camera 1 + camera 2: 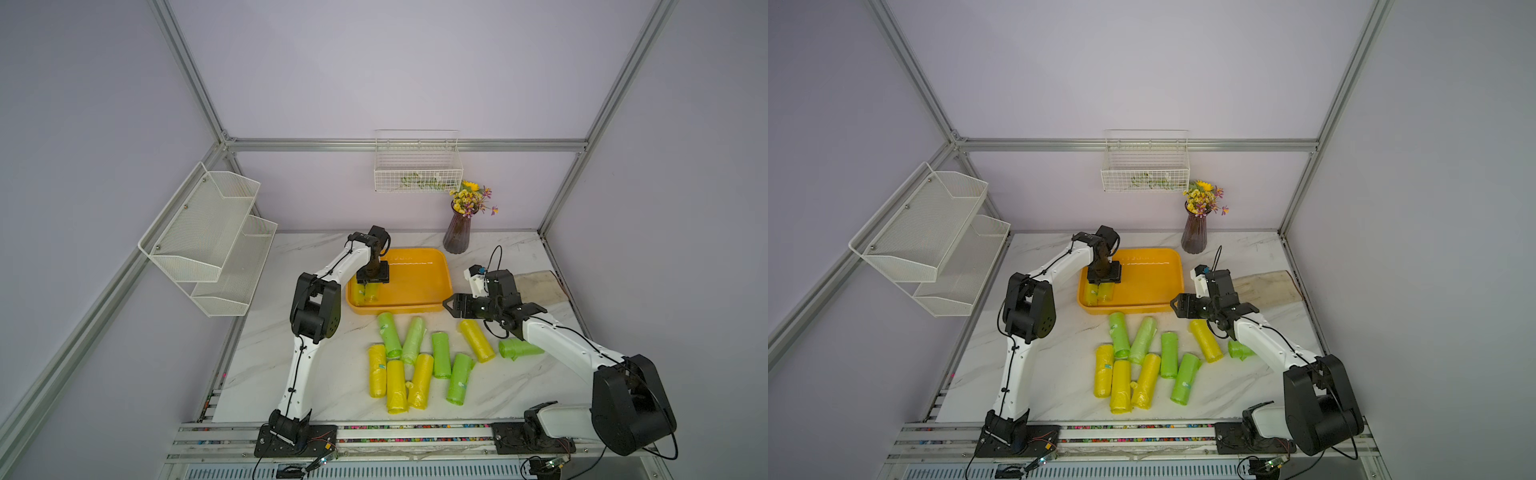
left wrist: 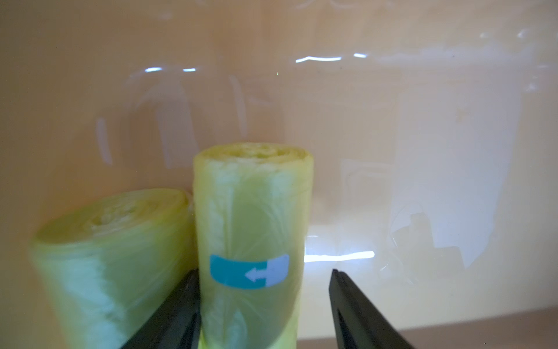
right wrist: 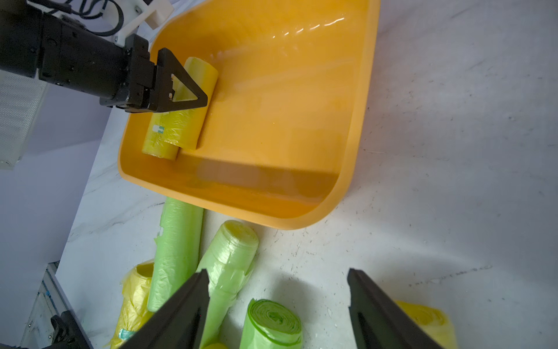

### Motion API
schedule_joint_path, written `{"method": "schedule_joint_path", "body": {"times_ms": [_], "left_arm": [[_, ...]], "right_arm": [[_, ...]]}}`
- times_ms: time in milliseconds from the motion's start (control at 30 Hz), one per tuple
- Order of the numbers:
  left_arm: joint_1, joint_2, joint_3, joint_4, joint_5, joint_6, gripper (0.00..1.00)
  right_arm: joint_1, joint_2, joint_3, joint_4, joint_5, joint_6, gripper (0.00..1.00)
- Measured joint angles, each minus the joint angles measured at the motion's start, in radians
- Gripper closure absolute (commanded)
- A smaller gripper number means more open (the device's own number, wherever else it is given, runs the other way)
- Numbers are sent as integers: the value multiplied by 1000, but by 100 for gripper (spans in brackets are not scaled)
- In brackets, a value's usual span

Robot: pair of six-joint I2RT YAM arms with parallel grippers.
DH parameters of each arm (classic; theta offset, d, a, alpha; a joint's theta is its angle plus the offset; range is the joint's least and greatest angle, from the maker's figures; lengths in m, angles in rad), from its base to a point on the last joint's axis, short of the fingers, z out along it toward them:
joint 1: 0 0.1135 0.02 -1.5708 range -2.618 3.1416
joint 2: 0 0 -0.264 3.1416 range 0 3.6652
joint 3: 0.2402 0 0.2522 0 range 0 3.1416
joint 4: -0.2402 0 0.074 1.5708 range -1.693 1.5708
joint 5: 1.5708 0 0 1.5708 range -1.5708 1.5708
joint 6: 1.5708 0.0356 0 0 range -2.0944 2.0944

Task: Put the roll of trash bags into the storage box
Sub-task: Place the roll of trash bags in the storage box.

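The orange-yellow storage box sits mid-table. Two yellow rolls of trash bags lie side by side in its near-left corner. My left gripper reaches down into the box and is open. It straddles the roll with a blue arrow sticker: one finger touches the roll, the other stands apart. The other roll lies beside it. My right gripper is open and holds nothing, just off the box's near-right corner.
Several loose green and yellow rolls lie on the marble table in front of the box; one yellow roll is below my right gripper. A vase of flowers, a wire basket, a mesh shelf and a cloth surround the work area.
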Motion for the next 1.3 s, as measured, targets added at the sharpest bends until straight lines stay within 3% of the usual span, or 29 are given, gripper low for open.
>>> {"method": "schedule_joint_path", "body": {"times_ms": [133, 333, 433, 600, 800, 1000, 1300], "left_arm": [[-2, -67, 0, -2, -13, 3, 35], [-8, -160, 5, 62, 9, 21, 62], [-10, -128, 52, 94, 32, 40, 68], [-9, 12, 159, 135, 69, 64, 71], [4, 119, 174, 135, 80, 84, 71], [14, 117, 145, 148, 75, 94, 72], [3, 28, -58, 209, 85, 90, 73]], "right_arm": [[0, 0, 14, -4, 11, 2, 22], [0, 0, 15, -6, 19, 18, 23], [0, 4, 27, -23, 19, 23, 23], [0, 1, 50, -39, 35, 29, 23], [0, -24, 40, -44, 41, 51, 23], [0, -33, 30, -44, 42, 61, 23], [0, -32, 29, -43, 40, 64, 23]]}}
